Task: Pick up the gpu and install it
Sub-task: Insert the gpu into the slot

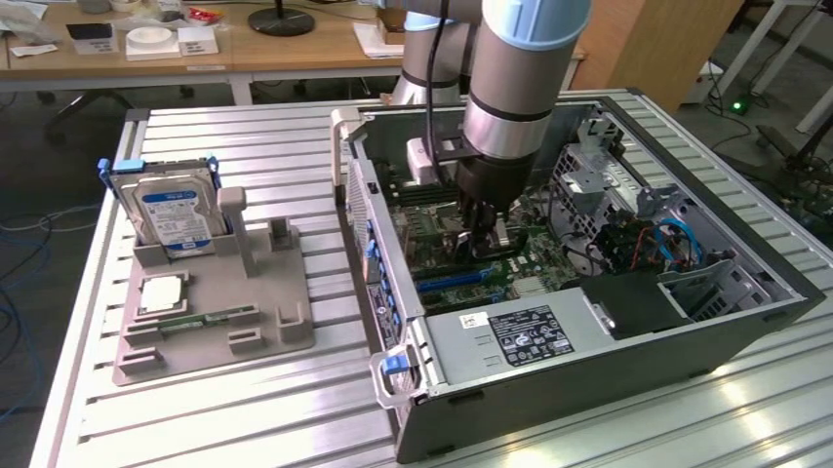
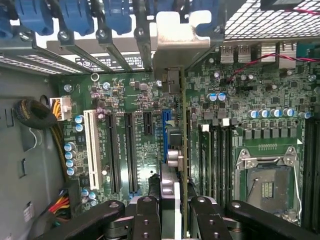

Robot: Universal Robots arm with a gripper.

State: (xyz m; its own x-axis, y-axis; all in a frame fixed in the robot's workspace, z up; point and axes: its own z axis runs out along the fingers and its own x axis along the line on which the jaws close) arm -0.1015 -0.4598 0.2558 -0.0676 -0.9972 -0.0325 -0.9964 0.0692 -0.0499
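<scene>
One gpu [image 2: 173,150] stands edge-on, gripped between the fingers of the one claw [image 2: 175,207], over the motherboard [image 2: 130,100] inside one open computer case [image 1: 729,322]; one hard drive [image 1: 176,214] stands on the worktop [image 1: 260,136]

Looking straight down on the green motherboard [image 2: 145,100]: the gripper [image 2: 175,222] is clamped on the graphics card [image 2: 172,150], black fingers [image 2: 147,217] on either face. The card stands edge-on along the blue slot [image 2: 165,117], with its silvery bracket [image 2: 180,42] by the blue clips [image 2: 75,17]. A white slot [image 2: 92,150] lies on one side and the processor socket [image 2: 265,182] on the other.
</scene>
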